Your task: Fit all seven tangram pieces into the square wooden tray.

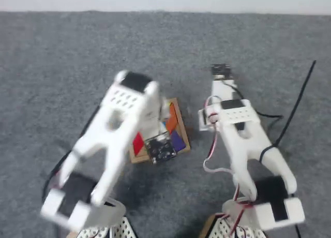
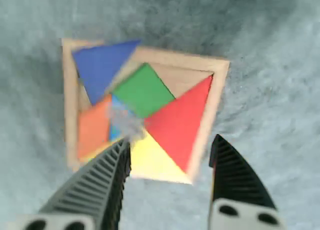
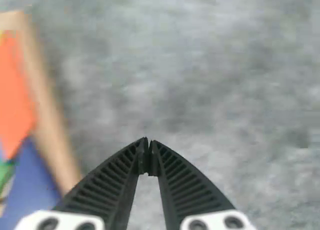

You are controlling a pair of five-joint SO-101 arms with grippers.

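L gripper (image 2: 170,141) hung spread wide over tray (image 2: 175,55) edge; R gripper (image 3: 148,141), pinched closed & empty, sat beside it.

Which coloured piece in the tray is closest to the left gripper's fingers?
The yellow triangle, at the tray edge nearest the open left gripper; the red triangle, orange piece, green square and blue triangle lie farther in.

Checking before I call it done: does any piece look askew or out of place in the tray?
Yes. The blue triangle sits crooked, one corner lying over the wooden tray rim, and a bare triangular gap of tray floor shows beside the green square.
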